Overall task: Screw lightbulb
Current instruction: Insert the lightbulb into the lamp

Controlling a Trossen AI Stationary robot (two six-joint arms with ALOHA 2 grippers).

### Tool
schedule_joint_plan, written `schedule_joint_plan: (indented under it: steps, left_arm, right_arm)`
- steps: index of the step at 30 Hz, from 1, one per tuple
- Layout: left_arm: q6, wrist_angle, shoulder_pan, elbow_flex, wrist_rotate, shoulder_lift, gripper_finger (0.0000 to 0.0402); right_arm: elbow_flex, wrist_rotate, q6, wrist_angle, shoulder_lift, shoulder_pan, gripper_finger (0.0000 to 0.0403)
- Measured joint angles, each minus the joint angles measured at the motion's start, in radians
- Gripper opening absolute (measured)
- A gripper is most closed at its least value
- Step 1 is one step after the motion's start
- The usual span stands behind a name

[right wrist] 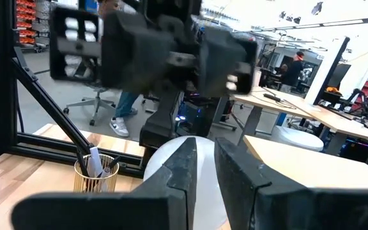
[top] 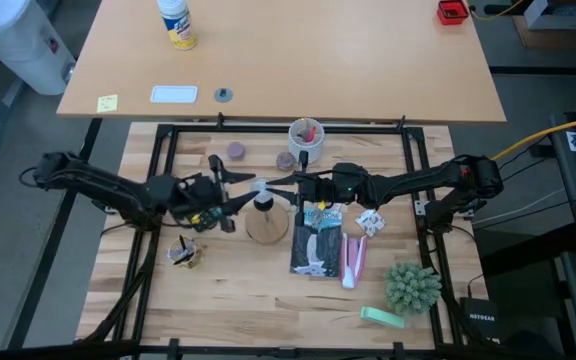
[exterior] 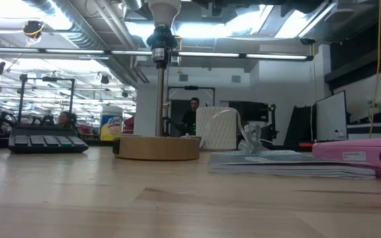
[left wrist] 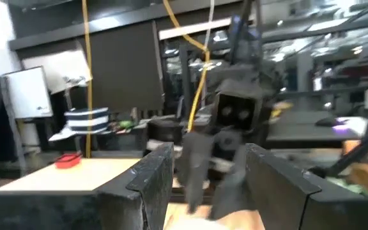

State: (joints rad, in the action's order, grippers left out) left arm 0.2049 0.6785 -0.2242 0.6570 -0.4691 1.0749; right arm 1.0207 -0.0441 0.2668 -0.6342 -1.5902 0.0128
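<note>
The small white lightbulb (exterior: 164,9) stands upright with its base in the black socket (exterior: 161,38) on the post of the round wooden disc stand (exterior: 159,147). From above it shows near the table's middle (top: 261,186). My left gripper (top: 240,202) is open just left of the bulb, and its fingers (left wrist: 153,172) stand partly apart. My right gripper (top: 294,190) comes level from the right. Its fingers (right wrist: 183,172) are nearly together right in front of the bulb's white dome (right wrist: 161,167). My right gripper has its fingertips right at the bulb's rounded glass (right wrist: 165,160), coming level from the table's right. The fingers themselves hide the place of meeting, so I cannot tell whether they touch it. The bulb stays upright in the socket.
A white cup with red items (top: 305,132) stands behind the stand. A dark booklet (top: 316,242), a pink stapler (top: 355,260), a green plant (top: 412,287) and a green roll (top: 382,317) lie to the right and near. A calculator (exterior: 47,140) lies to the left.
</note>
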Motion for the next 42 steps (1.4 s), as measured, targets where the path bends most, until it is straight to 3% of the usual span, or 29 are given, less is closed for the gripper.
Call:
schedule_joint_plan:
  steps: [8, 16, 29, 42]
  left_arm:
    - [-0.137, -0.189, -0.105, 0.001, 0.000, -0.025, 0.0180]
    - [-0.229, -0.288, -0.120, 0.001, -0.054, 0.012, 0.0180]
    - [-0.256, -0.355, -0.123, 0.001, -0.192, 0.014, 0.0180]
    - [-0.258, -0.356, -0.123, 0.001, -0.238, 0.014, 0.0180]
  right_arm:
    - [0.000, 0.000, 0.000, -0.002, 0.000, 0.000, 0.0062]
    - [-0.001, 0.000, -0.001, -0.003, 0.000, 0.000, 0.0062]
    - [-0.001, 0.015, -0.027, -0.001, 0.000, 0.000, 0.0062]
    - [-0.001, 0.030, -0.027, 0.008, 0.000, 0.000, 0.0062]
